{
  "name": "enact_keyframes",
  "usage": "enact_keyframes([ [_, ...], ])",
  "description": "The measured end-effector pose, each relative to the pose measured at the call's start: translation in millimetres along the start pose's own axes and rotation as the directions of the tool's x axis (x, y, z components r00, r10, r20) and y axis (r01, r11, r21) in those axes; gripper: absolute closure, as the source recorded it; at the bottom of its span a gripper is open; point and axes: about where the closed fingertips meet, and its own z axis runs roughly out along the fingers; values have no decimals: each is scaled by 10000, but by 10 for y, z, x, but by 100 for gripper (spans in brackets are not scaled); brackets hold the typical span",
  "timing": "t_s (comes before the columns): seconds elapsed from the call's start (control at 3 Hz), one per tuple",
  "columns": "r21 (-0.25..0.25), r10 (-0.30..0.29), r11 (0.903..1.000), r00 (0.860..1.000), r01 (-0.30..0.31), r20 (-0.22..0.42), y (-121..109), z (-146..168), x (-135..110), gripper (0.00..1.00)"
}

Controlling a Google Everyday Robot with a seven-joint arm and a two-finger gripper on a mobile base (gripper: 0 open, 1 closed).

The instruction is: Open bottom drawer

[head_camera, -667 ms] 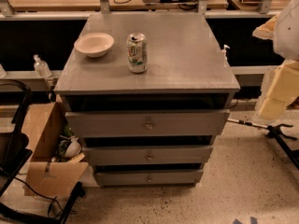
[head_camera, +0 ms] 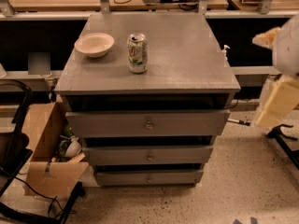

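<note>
The grey cabinet (head_camera: 154,64) has three drawers stacked one above the other. The bottom drawer (head_camera: 121,177) is the slimmest front, just above the floor, with a small round knob (head_camera: 149,178) at its centre. It sits pushed in, with a dark gap above it. The middle drawer (head_camera: 117,155) and the top drawer (head_camera: 107,123) stand above it. My gripper is partly out of view. Only pale white and cream parts of it show at the right edge, well to the right of the cabinet and above drawer height.
A white bowl (head_camera: 94,44) and a green-white soda can (head_camera: 137,53) stand on the cabinet top. An open cardboard box (head_camera: 44,139) with clutter and a black frame (head_camera: 14,139) stand at the left. A black stand leg (head_camera: 285,141) is on the speckled floor at the right.
</note>
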Motion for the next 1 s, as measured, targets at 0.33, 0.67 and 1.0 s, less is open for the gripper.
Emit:
enact_keyframes([
  [0.33,584,-168,9982,9995,152,274,38,326,218,0],
  [0.67,1251,-871,9885,9961,851,103,136,640,455,0],
  [1.0,2002,-1234,9719,9922,1239,-150,151,918,611,0],
])
